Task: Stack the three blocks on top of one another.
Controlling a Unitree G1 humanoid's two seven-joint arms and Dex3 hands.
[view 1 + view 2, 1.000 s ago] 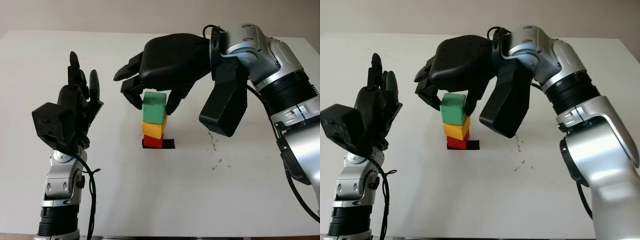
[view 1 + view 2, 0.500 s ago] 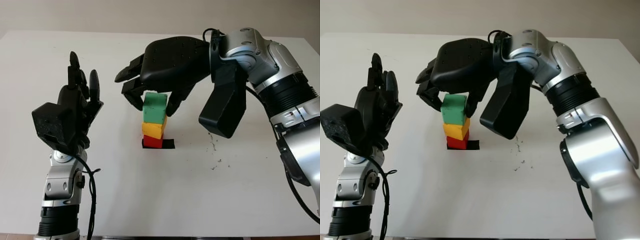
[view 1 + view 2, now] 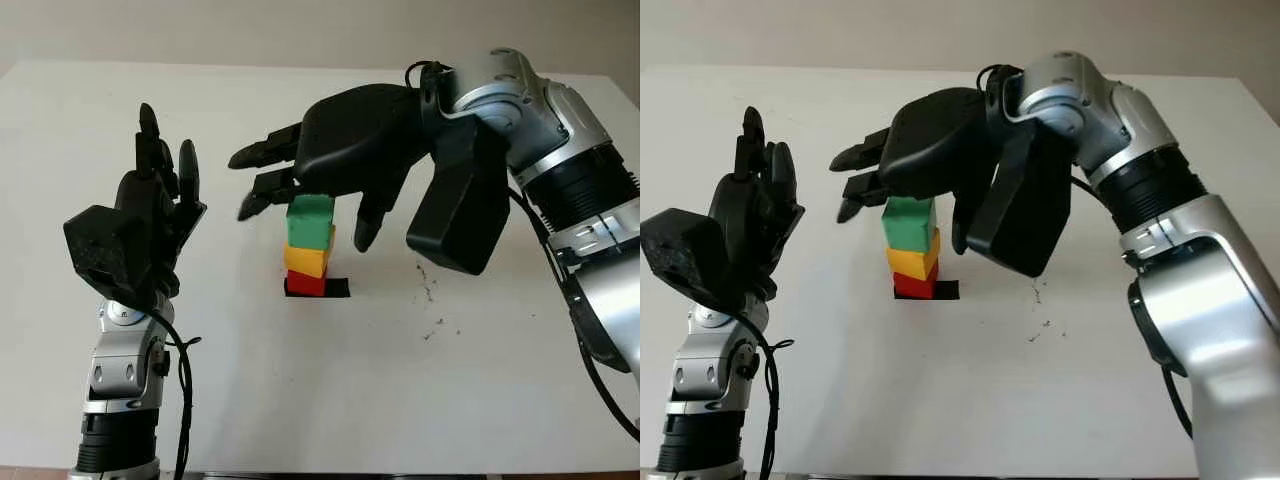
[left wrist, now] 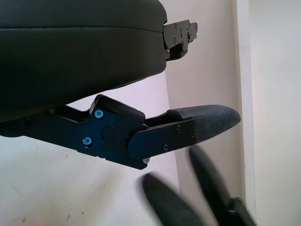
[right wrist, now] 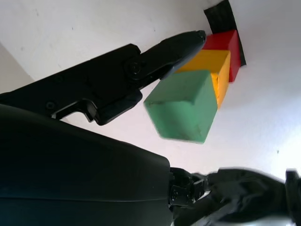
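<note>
White table (image 3: 300,400), 3-block stack (image 3: 309,246) beneath released right hand (image 3: 340,165), left hand (image 3: 140,235) empty, aside

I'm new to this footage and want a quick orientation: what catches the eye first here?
A three-block tower at the table's centre: green block on yellow block on red block. The right hand, open, hovers just above it. The left hand, open, is raised at the left.
</note>
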